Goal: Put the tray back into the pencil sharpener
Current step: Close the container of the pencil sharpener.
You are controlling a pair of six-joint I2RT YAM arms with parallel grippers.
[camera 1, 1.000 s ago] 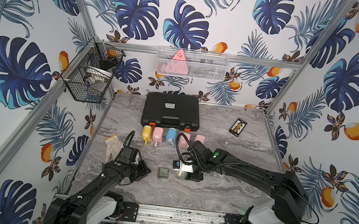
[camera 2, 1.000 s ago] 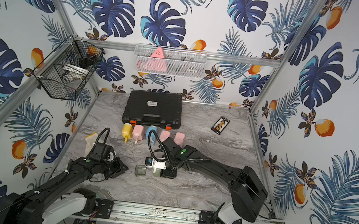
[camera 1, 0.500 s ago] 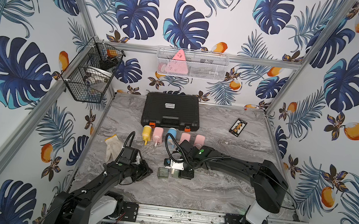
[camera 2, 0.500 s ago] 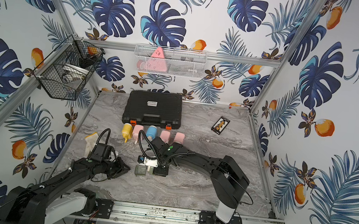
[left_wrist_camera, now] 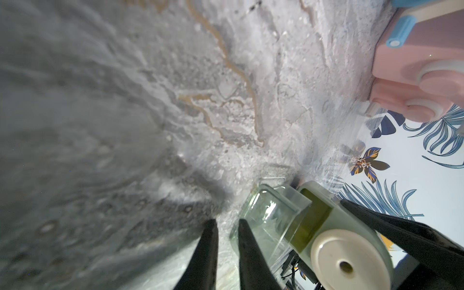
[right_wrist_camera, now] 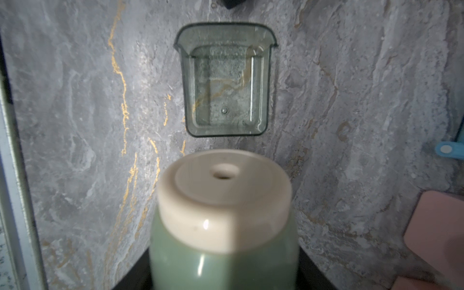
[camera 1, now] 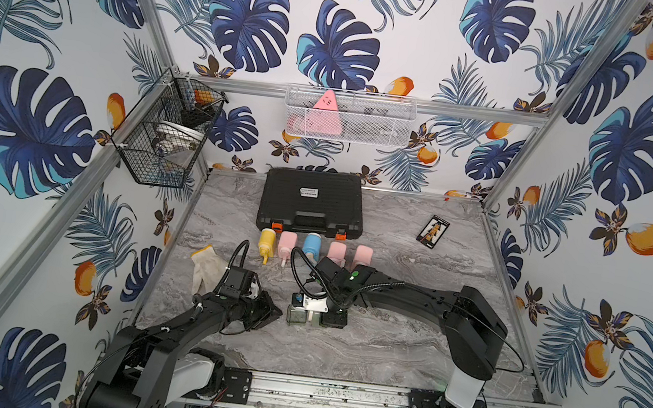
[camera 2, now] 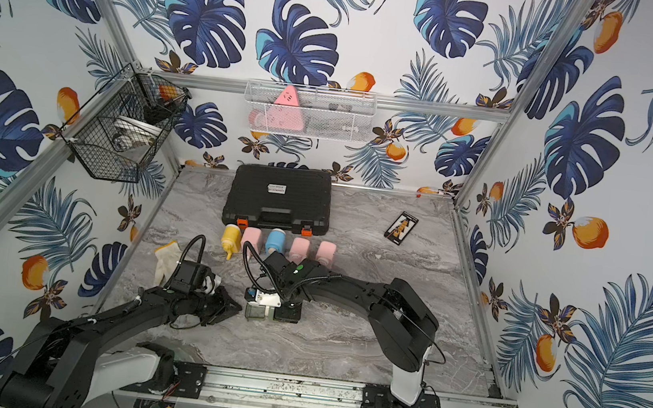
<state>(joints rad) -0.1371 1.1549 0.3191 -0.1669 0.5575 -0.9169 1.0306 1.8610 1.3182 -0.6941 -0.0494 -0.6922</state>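
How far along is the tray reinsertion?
Done: the right gripper grips the pencil sharpener.
In hand: the left gripper, jaws nearly closed and empty, sits at the outer end of the clear tray, seemingly set to push.
Left: the tray lies on the table directly in front of the sharpener, almost wholly outside it. It has yet to slide in and seat.

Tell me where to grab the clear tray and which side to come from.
Grip the tray at its flared lip end, pinching across the two long side walls. Come in low from the side of the left gripper: the tray lies flat with its plain end toward the pencil sharpener held in the right gripper, so that end should probably stay free.
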